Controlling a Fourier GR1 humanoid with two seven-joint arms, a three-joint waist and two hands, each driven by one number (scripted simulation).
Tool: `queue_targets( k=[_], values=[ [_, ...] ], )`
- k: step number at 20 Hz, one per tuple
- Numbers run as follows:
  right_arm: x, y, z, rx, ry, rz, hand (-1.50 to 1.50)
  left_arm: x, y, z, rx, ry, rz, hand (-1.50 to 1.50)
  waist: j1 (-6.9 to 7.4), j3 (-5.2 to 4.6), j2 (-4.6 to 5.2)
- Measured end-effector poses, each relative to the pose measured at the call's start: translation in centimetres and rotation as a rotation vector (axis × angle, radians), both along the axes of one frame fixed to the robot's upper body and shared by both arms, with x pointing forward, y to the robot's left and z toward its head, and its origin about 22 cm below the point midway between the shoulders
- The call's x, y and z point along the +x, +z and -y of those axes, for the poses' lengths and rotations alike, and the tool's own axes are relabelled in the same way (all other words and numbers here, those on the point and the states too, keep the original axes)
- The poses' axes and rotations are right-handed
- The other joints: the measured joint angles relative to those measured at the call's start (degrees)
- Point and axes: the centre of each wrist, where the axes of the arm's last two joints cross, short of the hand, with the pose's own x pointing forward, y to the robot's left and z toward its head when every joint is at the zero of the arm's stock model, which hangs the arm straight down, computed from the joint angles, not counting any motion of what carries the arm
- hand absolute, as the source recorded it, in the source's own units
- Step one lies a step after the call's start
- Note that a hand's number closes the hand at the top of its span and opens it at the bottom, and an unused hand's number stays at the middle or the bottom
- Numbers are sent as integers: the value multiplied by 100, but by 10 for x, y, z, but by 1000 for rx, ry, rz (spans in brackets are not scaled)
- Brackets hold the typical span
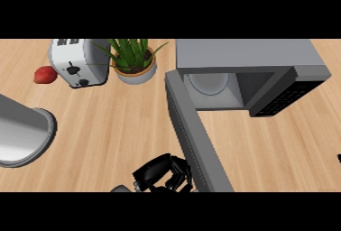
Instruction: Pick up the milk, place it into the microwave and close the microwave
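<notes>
The grey microwave (246,54) stands at the back right with its cavity open. Its door (196,144) swings out toward me, seen edge-on as a long grey slab. Inside, a pale round turntable (208,83) shows; I see no milk carton anywhere. My left hand (162,173) is at the bottom centre, its fingers curled and resting against the left, outer face of the door near its free end, holding nothing. A black sliver of my right hand (339,158) shows at the right edge.
A white toaster (78,61) and a red apple (44,75) sit at the back left. A potted plant (135,63) stands just left of the microwave. A large grey round vessel (23,133) fills the left edge.
</notes>
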Motion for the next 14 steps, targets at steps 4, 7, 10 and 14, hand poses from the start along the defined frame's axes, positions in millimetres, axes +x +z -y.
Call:
queue_targets(
  k=[4,7,10,14],
  values=[
    [3,6,2,-5,30,21,-150,-2,-9,24,-2,-54,36,150,-28,-4,6],
    [8,12,0,-4,64,38,-150,-7,-11,38,-16,-31,59,150,-95,-5,19],
    [19,18,-5,-1,104,58,-150,-7,-13,45,-39,0,81,150,-178,-9,42],
    [31,30,-10,1,147,94,-150,-11,-8,59,-66,24,96,-150,-323,-16,58]
  ],
)
